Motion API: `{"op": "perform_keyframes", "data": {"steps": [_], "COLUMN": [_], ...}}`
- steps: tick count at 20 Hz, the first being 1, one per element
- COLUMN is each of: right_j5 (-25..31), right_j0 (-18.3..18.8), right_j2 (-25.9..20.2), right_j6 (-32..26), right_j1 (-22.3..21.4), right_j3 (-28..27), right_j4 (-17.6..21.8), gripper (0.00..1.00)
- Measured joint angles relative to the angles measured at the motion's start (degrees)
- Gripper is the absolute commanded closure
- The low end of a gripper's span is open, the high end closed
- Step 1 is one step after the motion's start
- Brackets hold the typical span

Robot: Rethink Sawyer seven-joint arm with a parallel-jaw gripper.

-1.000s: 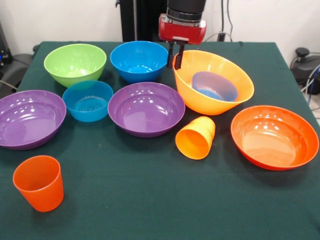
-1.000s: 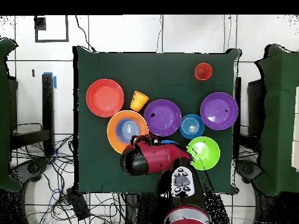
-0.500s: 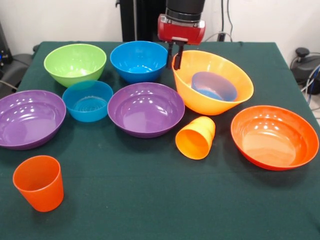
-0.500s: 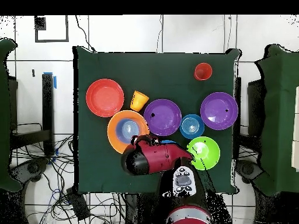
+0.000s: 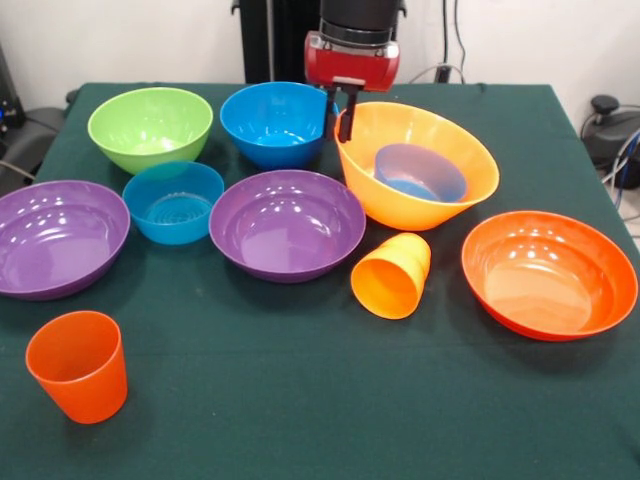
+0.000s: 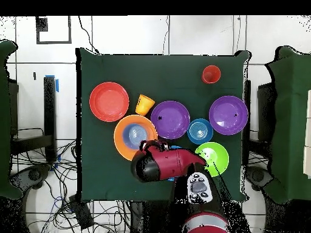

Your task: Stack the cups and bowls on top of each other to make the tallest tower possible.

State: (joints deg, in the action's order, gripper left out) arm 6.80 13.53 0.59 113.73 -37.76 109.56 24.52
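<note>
Big yellow-orange bowl: tilted, 1 small translucent blue bowl inside; touches purple bowl.
Gripper: fingers clamped on big bowl's far-left rim, narrow gap, 1 finger inside, 1 outside.
Yellow-orange cup: on its side, just in front of big bowl.
Red-orange bowl: right of cup, apart.
Blue bowl: just beside gripper.
Lime green bowl, 2nd small blue bowl, 2nd purple bowl: left side.
Red-orange cup: upright, near-left, well apart.

Green-clothed table bears scattered bowls and two cups
</note>
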Motion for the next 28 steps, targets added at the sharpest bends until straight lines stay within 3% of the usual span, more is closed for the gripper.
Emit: {"op": "perform_keyframes", "data": {"steps": [28], "right_j5": [0.00], "right_j0": [2.63], "right_j2": [-1.72], "right_j6": [0.00], "right_j1": [-0.01], "right_j3": [0.00], "right_j4": [1.79], "gripper": [1.00]}}
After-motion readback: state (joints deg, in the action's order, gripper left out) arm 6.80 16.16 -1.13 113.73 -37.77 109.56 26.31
